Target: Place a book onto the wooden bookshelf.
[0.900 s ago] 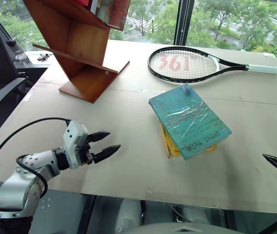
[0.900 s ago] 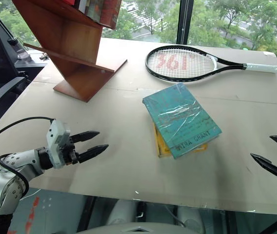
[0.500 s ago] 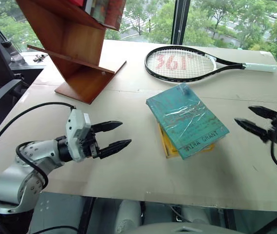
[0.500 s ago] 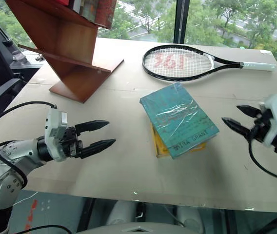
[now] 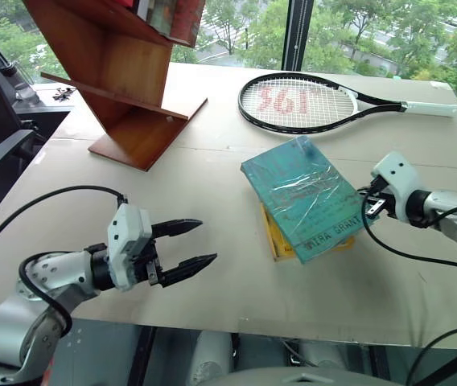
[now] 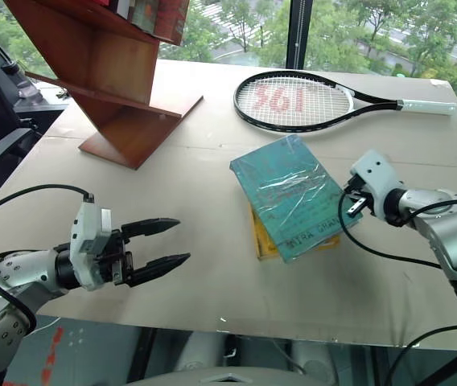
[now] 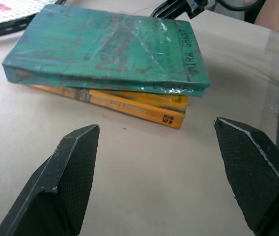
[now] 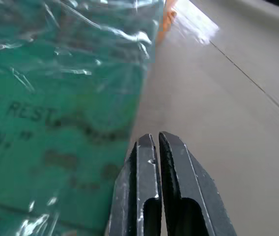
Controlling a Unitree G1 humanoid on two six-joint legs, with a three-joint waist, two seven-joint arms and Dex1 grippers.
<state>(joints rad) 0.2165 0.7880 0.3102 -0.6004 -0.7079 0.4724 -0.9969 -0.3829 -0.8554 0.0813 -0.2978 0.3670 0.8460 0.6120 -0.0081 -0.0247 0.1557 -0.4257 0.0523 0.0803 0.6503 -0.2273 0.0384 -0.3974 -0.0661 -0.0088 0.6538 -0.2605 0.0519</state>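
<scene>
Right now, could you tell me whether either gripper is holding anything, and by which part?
Nothing is held: the left gripper is open over bare table, and the right gripper is shut, empty, at the book's edge.

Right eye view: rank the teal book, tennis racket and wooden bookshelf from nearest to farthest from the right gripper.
1. The teal book, right beside the right gripper.
2. The tennis racket, farther back on the table.
3. The wooden bookshelf, at the far left corner.

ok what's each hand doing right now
left hand: open, holding nothing.
right hand: closed, holding nothing, tips at the book's edge.
</scene>
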